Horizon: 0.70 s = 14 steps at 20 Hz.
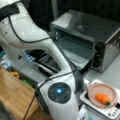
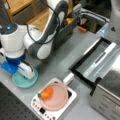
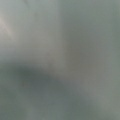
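Observation:
In a front view my gripper [image 2: 26,72] points down onto a teal plate [image 2: 23,82] at the grey table's left edge, and its white fingers [image 2: 29,72] seem to touch the plate. In a front view the gripper and the teal plate lie outside the picture. An orange toy carrot [image 2: 46,93] [image 1: 102,98] lies on a pink plate [image 2: 60,100] [image 1: 96,89], which rests on a white appliance with buttons [image 2: 72,96] [image 1: 110,112], to the gripper's right. The wrist view shows only a plain grey surface very close up.
A silver toaster oven [image 1: 86,27] stands with its door [image 2: 98,58] folded open toward the table's middle. A dark bin with small items [image 2: 67,23] sits behind the arm. Wooden furniture [image 1: 12,95] borders the table.

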Motion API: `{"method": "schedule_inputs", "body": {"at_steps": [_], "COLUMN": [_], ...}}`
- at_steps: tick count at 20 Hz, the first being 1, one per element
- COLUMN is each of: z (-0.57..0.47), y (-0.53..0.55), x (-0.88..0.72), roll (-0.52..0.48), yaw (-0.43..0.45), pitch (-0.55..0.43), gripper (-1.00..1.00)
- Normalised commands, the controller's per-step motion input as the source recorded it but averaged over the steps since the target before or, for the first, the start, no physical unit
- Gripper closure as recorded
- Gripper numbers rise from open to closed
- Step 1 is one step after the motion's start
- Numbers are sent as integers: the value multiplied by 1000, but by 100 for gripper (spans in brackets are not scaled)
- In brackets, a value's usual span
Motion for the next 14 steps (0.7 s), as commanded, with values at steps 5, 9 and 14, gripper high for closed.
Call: {"method": "schedule_inputs", "body": {"at_steps": [5, 9, 14], "z": [-27, -14, -13], "y": [14, 27, 53], "x": [65, 48, 29], "roll": [-66, -60, -50], "yaw": [45, 46, 42], "pitch": [30, 31, 31], "gripper": [100, 100, 100]}}
